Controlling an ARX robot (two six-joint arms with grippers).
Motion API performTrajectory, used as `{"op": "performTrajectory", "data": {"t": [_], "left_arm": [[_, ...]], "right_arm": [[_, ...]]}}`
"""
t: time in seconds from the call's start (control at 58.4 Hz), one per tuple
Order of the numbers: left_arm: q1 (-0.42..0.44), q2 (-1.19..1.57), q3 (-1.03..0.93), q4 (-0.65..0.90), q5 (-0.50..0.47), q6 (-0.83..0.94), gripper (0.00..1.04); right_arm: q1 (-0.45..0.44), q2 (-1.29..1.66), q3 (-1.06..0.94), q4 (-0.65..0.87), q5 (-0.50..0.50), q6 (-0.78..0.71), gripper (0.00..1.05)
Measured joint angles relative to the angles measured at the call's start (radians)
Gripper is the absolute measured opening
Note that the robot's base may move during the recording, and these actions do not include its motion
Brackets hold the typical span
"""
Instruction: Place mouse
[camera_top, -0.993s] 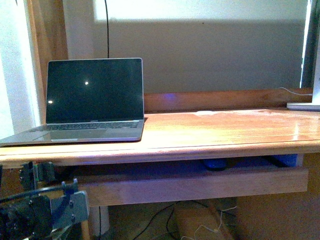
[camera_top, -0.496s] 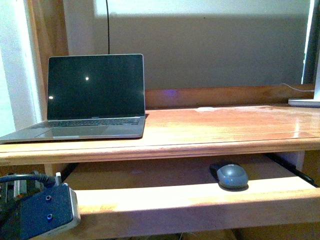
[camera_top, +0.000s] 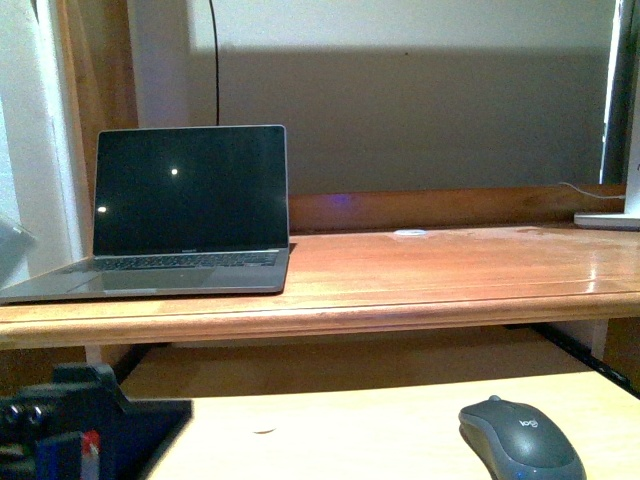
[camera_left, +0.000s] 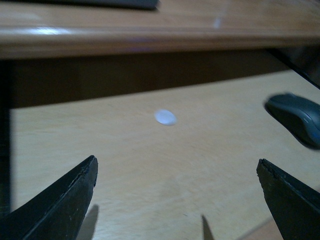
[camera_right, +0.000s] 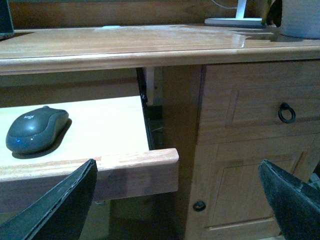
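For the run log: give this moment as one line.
small dark grey domed plastic mouse: on pale wooden pull-out tray | left gripper: open, empty | right gripper: open, empty | silver laptop: open, screen dark

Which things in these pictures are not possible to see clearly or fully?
Mouse: front view, bottom edge cuts off its near end.
Pale spot on the shelf: left wrist view, too blurred to identify.
White base: front view, right edge cuts it off.
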Motion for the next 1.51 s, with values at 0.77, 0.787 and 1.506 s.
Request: {"op": "performTrajectory", "data": {"t": [0.77,0.787,1.506], "left_arm": [[0.078,-1.136,-0.423,-0.462,-0.412,0.121,0.03],[0.086,-1.139,-0.424,-0.462,-0.404,0.121,0.03],[0.254,-1.214,-0.493,-0.47,-0.241,0.123,0.03]], "right_arm": [[0.0,0.0,0.0,0.0,0.0,0.0,0.97],[0.0,0.0,0.0,0.0,0.0,0.0,0.97],[0.431,0.733,0.386,0.311,0.273,0.179,0.97]]}}
